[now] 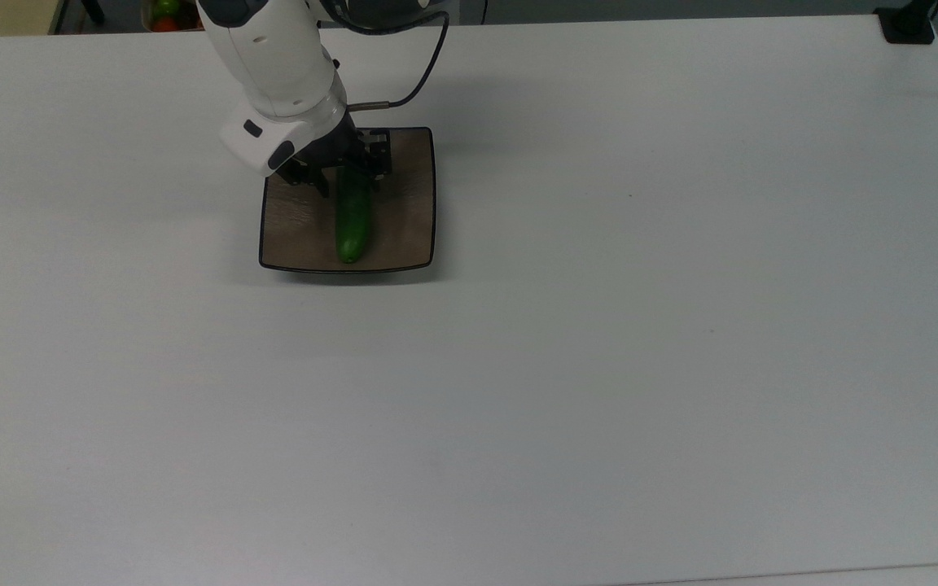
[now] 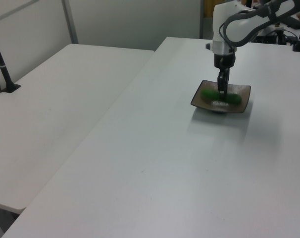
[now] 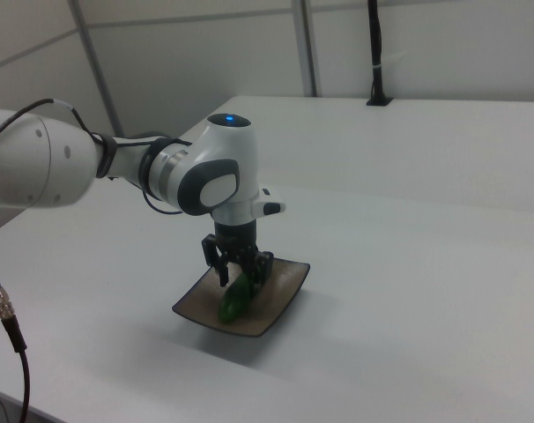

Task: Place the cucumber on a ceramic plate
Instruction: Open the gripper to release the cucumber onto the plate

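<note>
One cucumber (image 1: 352,218), one ceramic plate (image 1: 406,221) and one gripper (image 1: 344,173) are what you have on the white table (image 1: 599,325). You see the cucumber between the two fingers of the gripper, which are opening around its upper part in the top view, so the gripper is letting it go. In the top view the cucumber runs from the jaws down toward the plate's lower edge, and its free end is just inside the dark rim. In the left view the cucumber (image 2: 233,99) lies across the plate (image 2: 241,105) with the gripper (image 2: 222,93) straight above its middle, and green shows on both sides of the fingers. In the right view the cucumber (image 3: 234,300) lies on the plate (image 3: 280,295), under the gripper (image 3: 241,269). The plate contains the cucumber only.
</note>
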Motion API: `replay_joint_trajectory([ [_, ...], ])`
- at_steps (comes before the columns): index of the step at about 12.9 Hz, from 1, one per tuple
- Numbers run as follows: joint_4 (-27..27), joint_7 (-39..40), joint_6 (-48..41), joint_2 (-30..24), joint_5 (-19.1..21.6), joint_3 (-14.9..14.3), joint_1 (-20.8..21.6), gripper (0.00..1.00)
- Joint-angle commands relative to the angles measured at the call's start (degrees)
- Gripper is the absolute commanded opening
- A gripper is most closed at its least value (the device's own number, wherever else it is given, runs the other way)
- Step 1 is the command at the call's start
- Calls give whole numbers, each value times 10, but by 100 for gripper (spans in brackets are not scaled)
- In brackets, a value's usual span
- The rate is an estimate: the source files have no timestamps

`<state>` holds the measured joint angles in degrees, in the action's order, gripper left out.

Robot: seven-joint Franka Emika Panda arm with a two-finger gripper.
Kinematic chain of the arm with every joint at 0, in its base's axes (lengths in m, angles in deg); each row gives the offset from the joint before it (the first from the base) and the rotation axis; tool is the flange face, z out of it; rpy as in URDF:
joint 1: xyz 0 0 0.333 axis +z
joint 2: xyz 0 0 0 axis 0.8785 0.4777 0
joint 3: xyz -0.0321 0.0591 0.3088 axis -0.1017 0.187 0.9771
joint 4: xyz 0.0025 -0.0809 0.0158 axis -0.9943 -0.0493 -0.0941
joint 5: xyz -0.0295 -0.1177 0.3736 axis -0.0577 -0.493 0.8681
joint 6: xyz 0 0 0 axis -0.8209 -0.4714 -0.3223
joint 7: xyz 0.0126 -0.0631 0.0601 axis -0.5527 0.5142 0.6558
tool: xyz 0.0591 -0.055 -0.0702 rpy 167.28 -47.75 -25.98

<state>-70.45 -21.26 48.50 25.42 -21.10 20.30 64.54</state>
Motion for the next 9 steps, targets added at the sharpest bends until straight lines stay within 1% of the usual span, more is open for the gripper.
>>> replay_joint_trajectory([
  [1, 9, -11, 3, 1, -1, -1, 4, 100],
  [3, 11, -12, 1, -6, 0, -1, 4, 100],
  [6, 15, -12, -11, -64, 1, -2, -2, 100],
  [7, 17, -12, -47, -85, 2, -5, -4, 100],
  [9, 57, -12, -130, -109, 0, -10, -13, 100],
])
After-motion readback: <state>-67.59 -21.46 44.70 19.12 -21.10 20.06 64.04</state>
